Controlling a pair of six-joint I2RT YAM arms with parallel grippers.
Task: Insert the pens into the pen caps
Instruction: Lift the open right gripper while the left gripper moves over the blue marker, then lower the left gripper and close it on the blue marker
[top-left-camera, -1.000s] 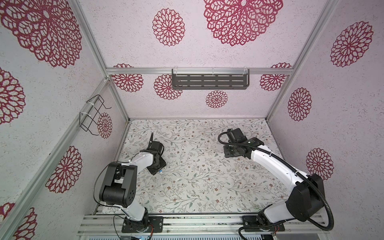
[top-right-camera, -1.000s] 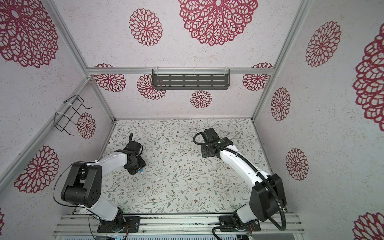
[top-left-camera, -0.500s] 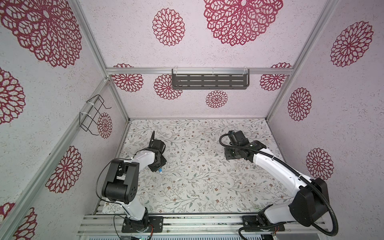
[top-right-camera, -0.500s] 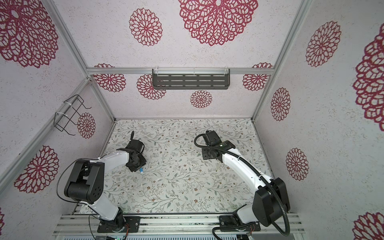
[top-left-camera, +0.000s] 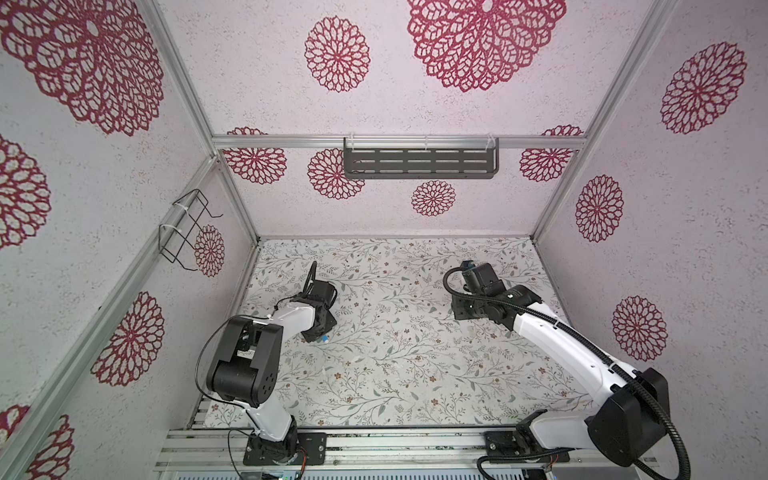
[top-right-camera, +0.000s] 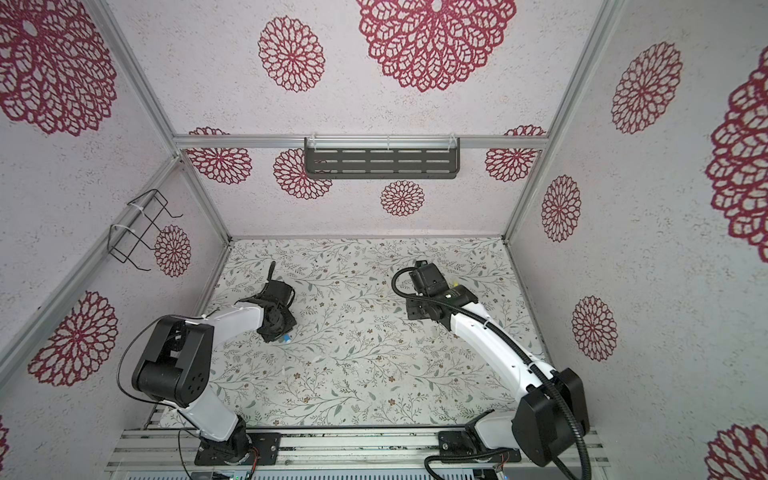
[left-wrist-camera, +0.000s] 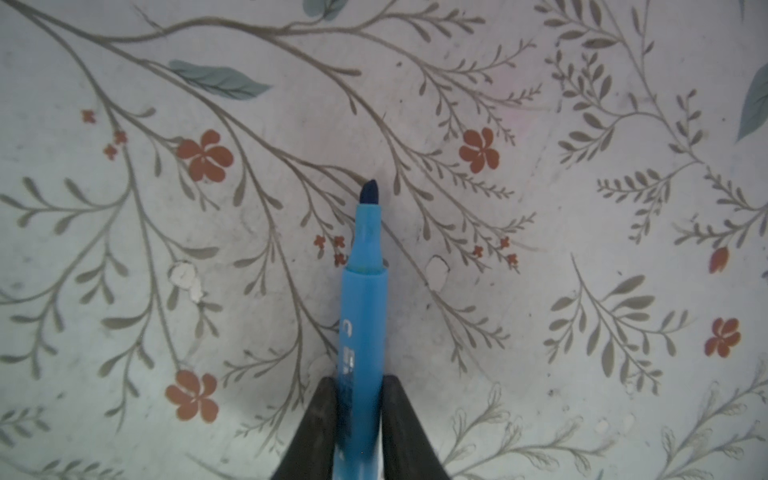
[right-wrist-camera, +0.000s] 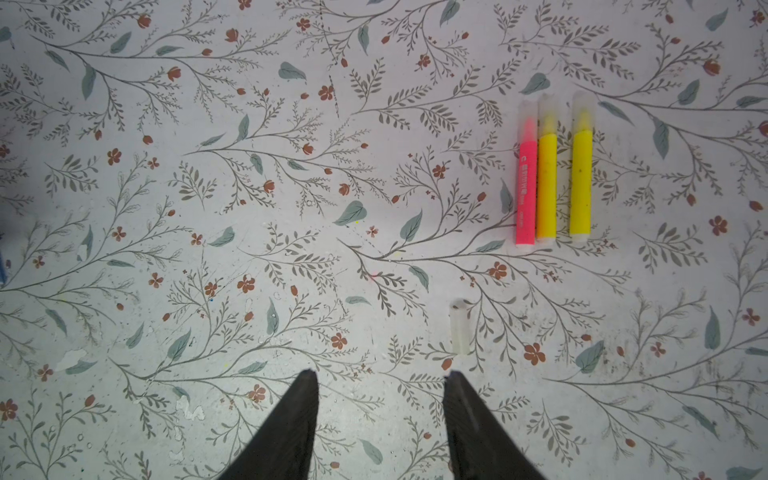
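Probably light, stiff and slick, the slim blue plastic marker pen (left-wrist-camera: 363, 299) sits pinched mid-barrel in the left gripper's (left-wrist-camera: 358, 378) closed jaws, well apart from the small clear cap (right-wrist-camera: 460, 328) beside the right gripper's (right-wrist-camera: 380, 373) parted, empty jaws.

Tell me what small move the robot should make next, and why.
Probably shift the right gripper sideways over the loose cap and close on it. Its jaws stand open and empty, the cap lies close ahead, off to one side, and the left gripper clamps the uncapped blue pen, which needs that cap.
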